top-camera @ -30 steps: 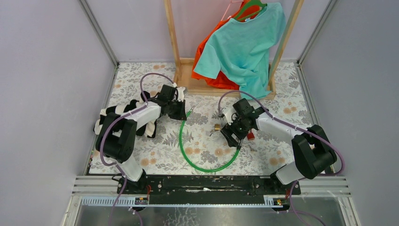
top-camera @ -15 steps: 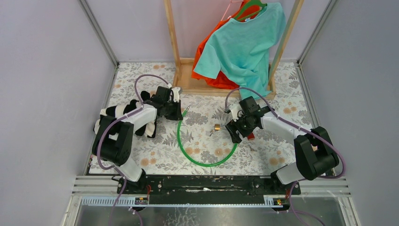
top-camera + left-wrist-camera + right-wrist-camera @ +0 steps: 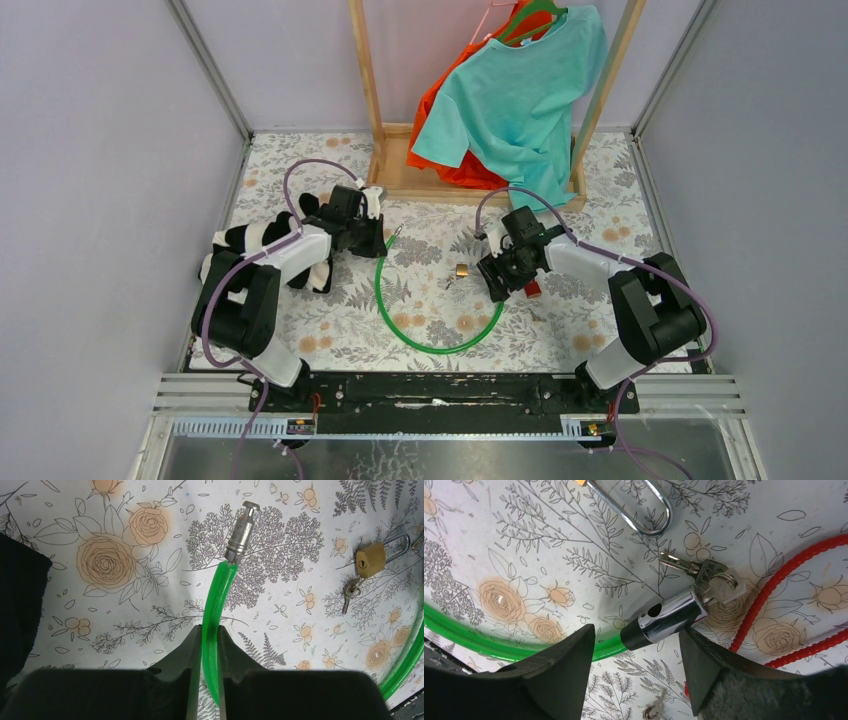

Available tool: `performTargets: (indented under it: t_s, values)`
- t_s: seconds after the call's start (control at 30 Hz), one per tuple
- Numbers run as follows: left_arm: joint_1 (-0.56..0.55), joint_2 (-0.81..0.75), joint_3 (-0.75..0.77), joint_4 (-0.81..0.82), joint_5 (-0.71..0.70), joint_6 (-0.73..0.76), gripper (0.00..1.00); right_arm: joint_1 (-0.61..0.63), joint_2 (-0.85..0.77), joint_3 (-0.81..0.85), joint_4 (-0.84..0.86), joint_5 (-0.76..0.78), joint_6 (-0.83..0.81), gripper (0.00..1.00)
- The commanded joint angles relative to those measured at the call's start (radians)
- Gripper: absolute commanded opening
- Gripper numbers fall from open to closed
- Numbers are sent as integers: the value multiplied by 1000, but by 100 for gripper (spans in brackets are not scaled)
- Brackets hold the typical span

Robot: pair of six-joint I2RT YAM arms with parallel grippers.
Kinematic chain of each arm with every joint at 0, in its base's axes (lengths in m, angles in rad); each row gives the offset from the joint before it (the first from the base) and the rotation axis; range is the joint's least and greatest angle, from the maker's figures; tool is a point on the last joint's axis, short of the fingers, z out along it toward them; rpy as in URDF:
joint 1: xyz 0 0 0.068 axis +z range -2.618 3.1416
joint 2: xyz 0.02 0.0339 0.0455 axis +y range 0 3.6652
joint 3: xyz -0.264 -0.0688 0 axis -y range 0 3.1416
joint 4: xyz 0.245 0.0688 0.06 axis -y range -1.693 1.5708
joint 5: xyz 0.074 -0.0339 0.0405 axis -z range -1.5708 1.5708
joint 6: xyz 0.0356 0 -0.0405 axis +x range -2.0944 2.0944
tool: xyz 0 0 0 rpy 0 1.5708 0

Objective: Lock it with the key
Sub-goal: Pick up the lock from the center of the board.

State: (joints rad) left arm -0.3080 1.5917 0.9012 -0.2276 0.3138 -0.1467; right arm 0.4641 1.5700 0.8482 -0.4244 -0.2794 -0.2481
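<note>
A green cable lock (image 3: 400, 320) lies in a loop on the floral tabletop. My left gripper (image 3: 372, 236) is shut on the cable (image 3: 210, 635) just behind its metal pin end (image 3: 241, 530), which points away from me. My right gripper (image 3: 636, 632) is open, with the cable's chrome lock barrel (image 3: 669, 620) lying between its fingers, close to the right one. A bunch of keys (image 3: 704, 572) sits at the barrel's far end. In the top view the right gripper (image 3: 497, 278) hovers over that end.
A small brass padlock (image 3: 462, 270) with its own keys (image 3: 350, 592) lies between the grippers. A red coiled cable (image 3: 784, 580) lies right of the barrel. A black-and-white cloth (image 3: 250, 240) lies at the left. A wooden rack (image 3: 480, 180) with hung shirts stands at the back.
The left gripper drew the pin end a little back and left, and the loop shifted away from the table's near edge. The right gripper moved slightly toward the back over the barrel end.
</note>
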Motion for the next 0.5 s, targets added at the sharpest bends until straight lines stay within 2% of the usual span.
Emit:
performTargets:
  t_s: [0.0, 0.27, 0.47]
  values:
    - [-15, -34, -5, 84, -8, 20, 0, 21, 15, 1, 59, 73, 46, 67]
    - [-32, -38, 0, 86, -18, 40, 0, 59, -1, -35, 101, 187, 40, 52]
    - [-43, -36, 7, 104, 29, 72, 0, 68, 5, -42, 121, 241, 50, 39]
